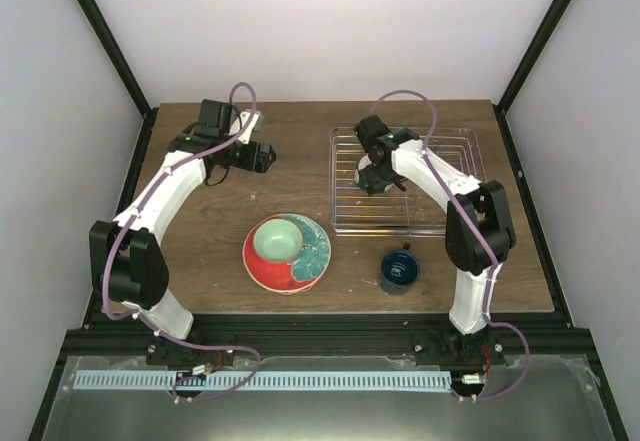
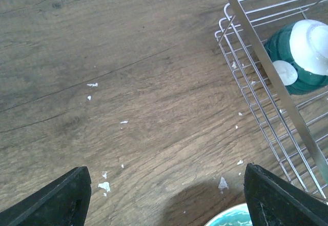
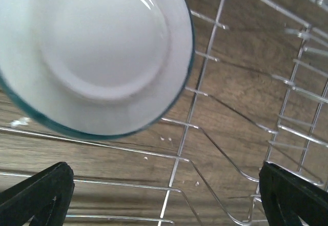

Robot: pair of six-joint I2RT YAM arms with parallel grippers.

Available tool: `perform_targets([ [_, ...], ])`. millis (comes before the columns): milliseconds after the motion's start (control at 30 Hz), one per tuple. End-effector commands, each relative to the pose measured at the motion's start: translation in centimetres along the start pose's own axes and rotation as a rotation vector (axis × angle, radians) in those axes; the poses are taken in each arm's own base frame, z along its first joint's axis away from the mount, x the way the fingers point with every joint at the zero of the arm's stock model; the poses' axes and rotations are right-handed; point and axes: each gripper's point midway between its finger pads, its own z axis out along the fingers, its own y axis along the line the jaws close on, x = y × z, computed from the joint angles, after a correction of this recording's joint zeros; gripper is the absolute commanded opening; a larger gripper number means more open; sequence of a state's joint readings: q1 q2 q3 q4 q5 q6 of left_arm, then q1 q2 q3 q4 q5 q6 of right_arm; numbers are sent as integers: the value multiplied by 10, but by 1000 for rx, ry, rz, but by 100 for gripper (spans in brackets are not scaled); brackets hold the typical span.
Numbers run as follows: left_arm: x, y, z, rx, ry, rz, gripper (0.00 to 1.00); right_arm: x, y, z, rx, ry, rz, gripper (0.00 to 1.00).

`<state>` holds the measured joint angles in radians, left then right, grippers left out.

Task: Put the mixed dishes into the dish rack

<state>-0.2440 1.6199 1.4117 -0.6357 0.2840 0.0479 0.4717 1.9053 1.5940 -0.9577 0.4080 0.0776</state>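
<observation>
The dish rack (image 1: 440,176) stands at the back right. In it lies a bowl (image 3: 97,52) that is white with a dark blue-green outside (image 2: 302,57). My right gripper (image 1: 378,176) hovers open over the rack, and the bowl fills the upper left of its view, clear of the fingers (image 3: 36,192). My left gripper (image 1: 265,156) is open above bare wood left of the rack, nothing between its fingertips (image 2: 56,200). A pale green bowl (image 1: 277,238) sits on a red-and-teal plate (image 1: 305,261) at the table's middle front. A dark blue mug (image 1: 399,269) stands to the plate's right.
The rack's wire floor and dividers (image 3: 200,128) lie under my right gripper. Small white crumbs (image 2: 105,186) dot the wooden table (image 1: 200,251). The plate's teal rim (image 2: 230,218) peeks in at the bottom of the left wrist view. White walls enclose the table.
</observation>
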Motion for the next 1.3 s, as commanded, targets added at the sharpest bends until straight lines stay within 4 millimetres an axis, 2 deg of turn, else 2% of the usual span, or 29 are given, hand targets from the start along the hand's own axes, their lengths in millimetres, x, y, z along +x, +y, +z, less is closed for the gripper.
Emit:
perform_targets([
  [0,-5,-6,-9,4,-21,7,83,17,-14,7,25,51,51,100],
  [200,-8,-5,-7,5,-21,12,83,8,-14,20,38,42,49,100],
  [533,-5,-3,-5,-5,-11,14,83,-25,-18,36,102,-29,39,100],
  [767,-4,-2,-5,-12,-6,14,83,-56,-20,33,116,-105,43,100],
  [833,-1,-2,-5,-9,4,10,83,-59,-18,32,104,-107,42,100],
  [967,14,-3,-5,-25,54,1,83,-49,-12,26,51,-99,9,100],
  [1033,28,-8,-7,-39,102,9,83,-43,-6,20,4,-136,-16,100],
  [1167,57,-35,-13,-97,201,88,84,-41,8,-7,-137,-269,3,100],
  [1267,81,-44,-19,-125,304,68,83,-50,14,-28,-224,-332,40,100],
])
